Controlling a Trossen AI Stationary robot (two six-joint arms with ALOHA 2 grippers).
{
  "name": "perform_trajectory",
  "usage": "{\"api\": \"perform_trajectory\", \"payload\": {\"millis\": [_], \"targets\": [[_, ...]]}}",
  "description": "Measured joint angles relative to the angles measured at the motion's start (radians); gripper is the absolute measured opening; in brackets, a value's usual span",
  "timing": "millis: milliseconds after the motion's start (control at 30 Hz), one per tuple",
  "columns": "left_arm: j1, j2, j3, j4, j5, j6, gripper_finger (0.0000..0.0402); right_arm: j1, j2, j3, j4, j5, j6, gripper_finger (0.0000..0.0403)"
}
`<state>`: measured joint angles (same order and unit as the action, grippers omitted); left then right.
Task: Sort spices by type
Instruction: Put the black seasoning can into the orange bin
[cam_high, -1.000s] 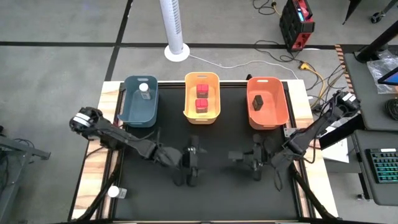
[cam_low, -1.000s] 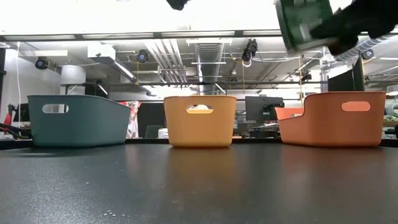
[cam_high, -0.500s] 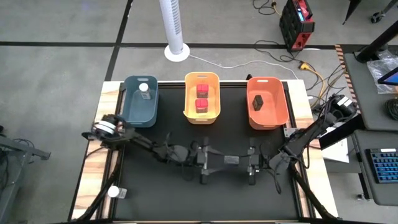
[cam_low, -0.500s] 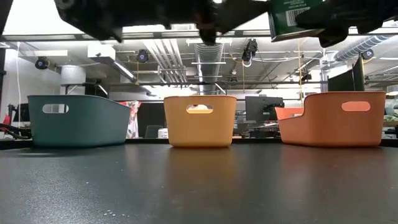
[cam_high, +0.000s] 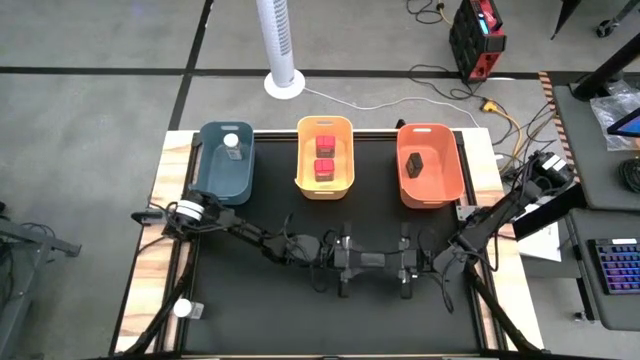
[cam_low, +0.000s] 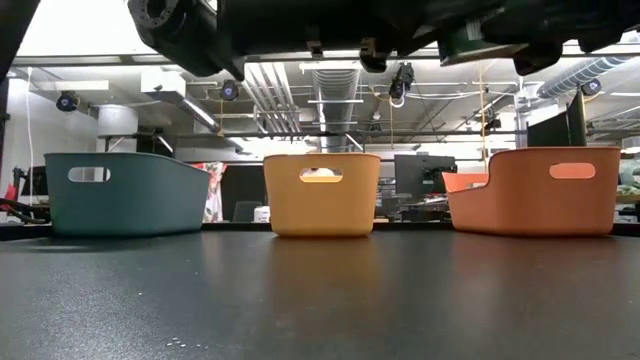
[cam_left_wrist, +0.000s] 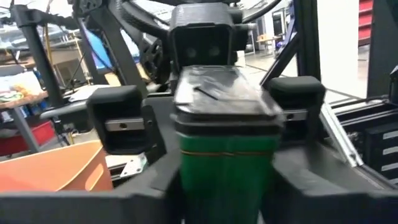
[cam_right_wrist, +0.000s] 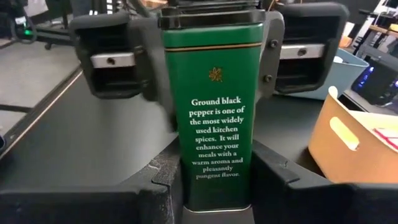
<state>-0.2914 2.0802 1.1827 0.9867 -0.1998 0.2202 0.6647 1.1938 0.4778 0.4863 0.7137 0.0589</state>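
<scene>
Since prev frame left gripper (cam_high: 352, 262) has moved in onto green pepper tin (cam_right_wrist: 215, 112), jaws either side near its lid; right gripper (cam_high: 398, 263) grips tin's base mid-air.

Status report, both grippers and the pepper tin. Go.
Right gripper shut on the green pepper tin, held above mid-table. Left gripper around the tin's lid end, grip not confirmed. Nothing in the way; orange bin holds one dark jar.

We are in a lab or workshop: exposed ceiling ducts (cam_low: 335, 95) and strip lights overhead, monitors (cam_low: 415, 172) on benches, cables (cam_high: 440, 75) across the grey floor, a tower fan (cam_high: 280, 45) beyond the table (cam_high: 260, 330).
</scene>
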Motion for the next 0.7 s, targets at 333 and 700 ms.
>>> {"api": "perform_trajectory", "payload": {"millis": [333, 700], "targets": [[0.01, -0.037, -0.052, -0.005, 0.013, -0.036, 0.0075, 0.0, -0.009, 0.027, -0.096, 0.009, 0.058, 0.021], [0.007, -0.07, -0.051, -0.308, -0.197, -0.063, 0.0086, 0.0, -0.023, 0.373, -0.971, 0.017, 0.43, 0.0291]]}}
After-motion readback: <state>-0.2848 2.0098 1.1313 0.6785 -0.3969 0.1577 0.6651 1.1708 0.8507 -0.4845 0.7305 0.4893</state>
